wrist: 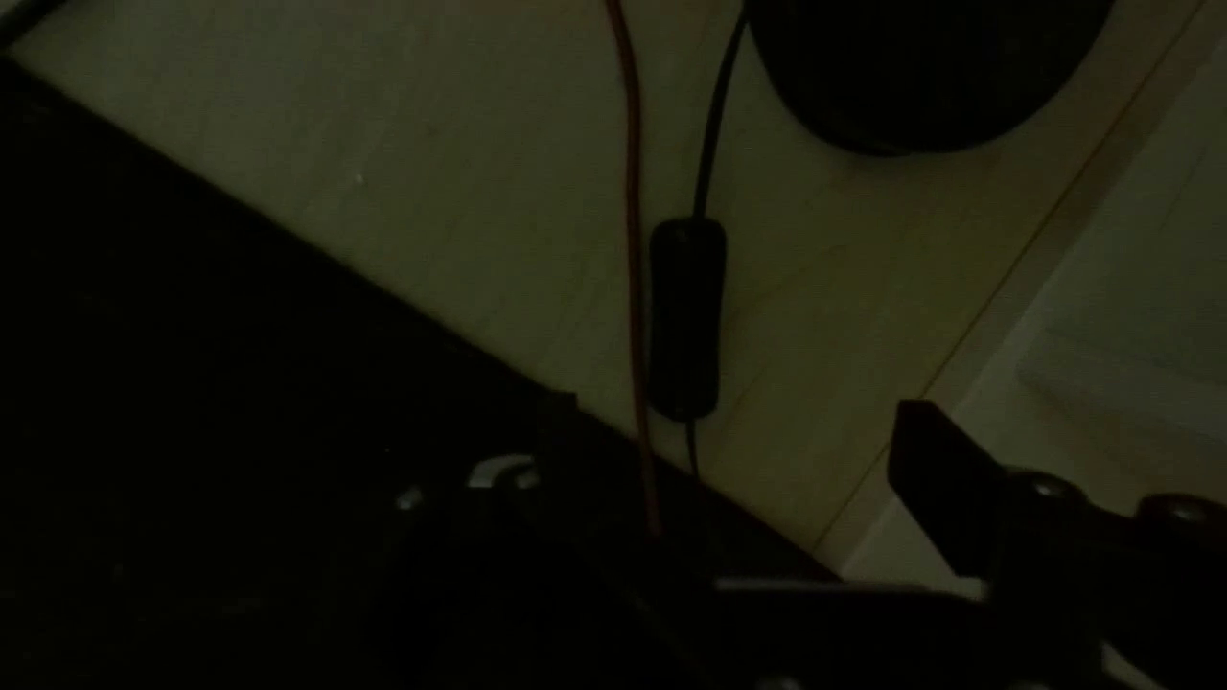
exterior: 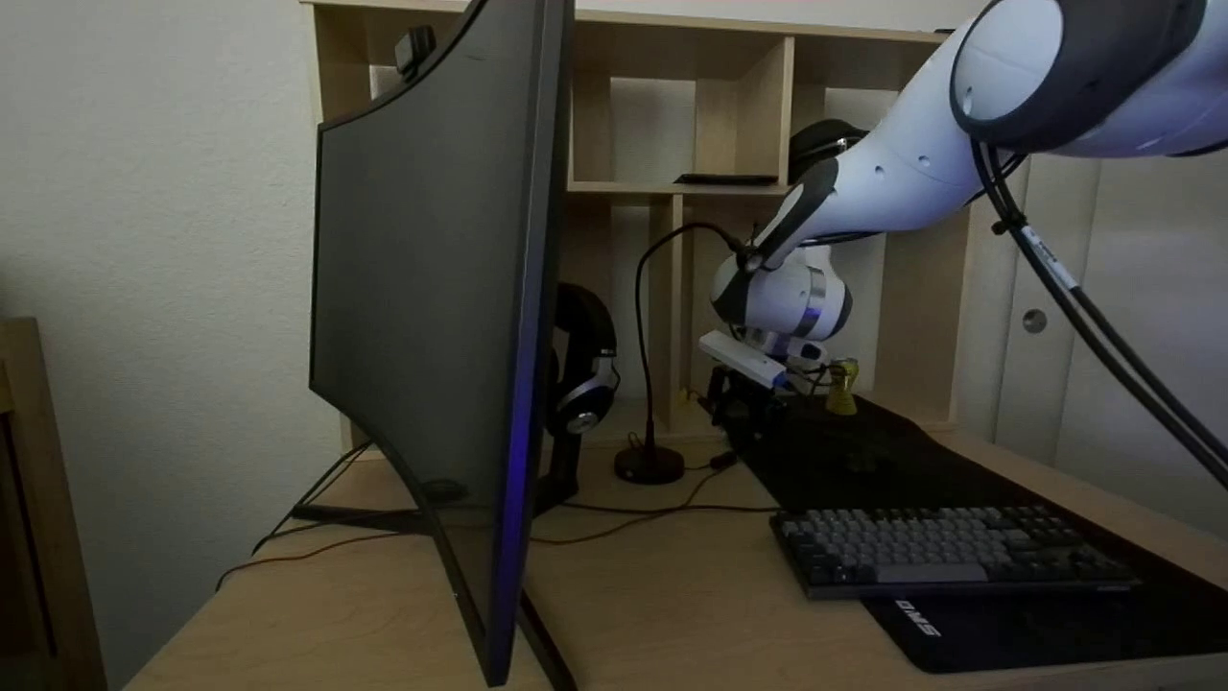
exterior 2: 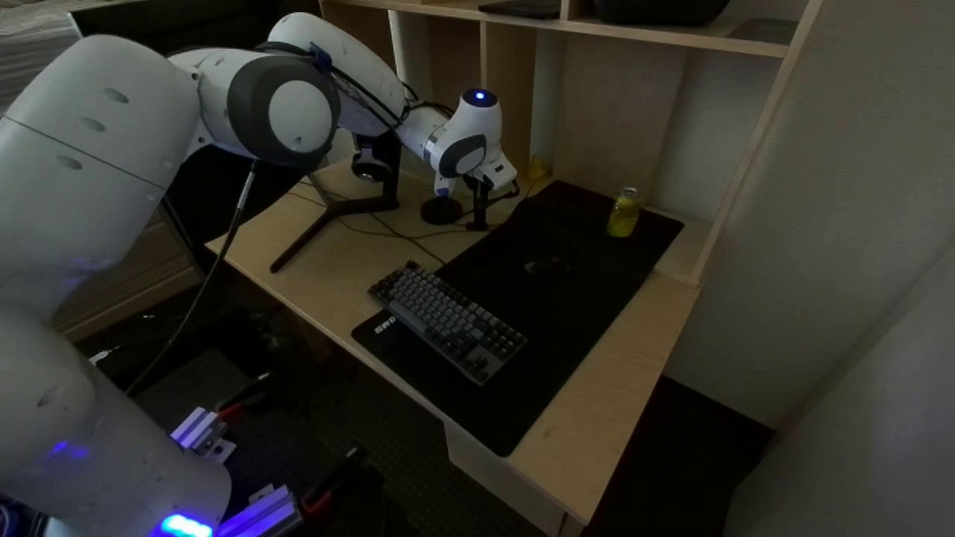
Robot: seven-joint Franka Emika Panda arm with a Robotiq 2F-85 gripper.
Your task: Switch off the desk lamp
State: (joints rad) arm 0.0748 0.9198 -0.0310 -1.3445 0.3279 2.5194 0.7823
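The black desk lamp (exterior: 644,336) has a thin arched stem. Its head lies beside or behind the arm, and no glow shows. Its round base (exterior: 649,465) stands on the desk and also appears in an exterior view (exterior 2: 441,210) and, cut off, in the wrist view (wrist: 925,67). A black inline switch (wrist: 687,321) lies on the lamp's cord and shows small in an exterior view (exterior: 722,461). My gripper (wrist: 740,414) is open, its dark fingers apart with nothing between them. It hangs over the desk near the switch (exterior: 743,408); the wrist view is very dark.
A large monitor (exterior: 422,269) and headphones (exterior: 583,360) stand beside the lamp. A red cord (wrist: 633,240) runs alongside the switch. A black desk mat (exterior 2: 552,298) holds a keyboard (exterior 2: 451,321), a mouse (exterior 2: 543,265) and a yellow can (exterior 2: 624,213). Shelves (exterior: 681,190) rise behind.
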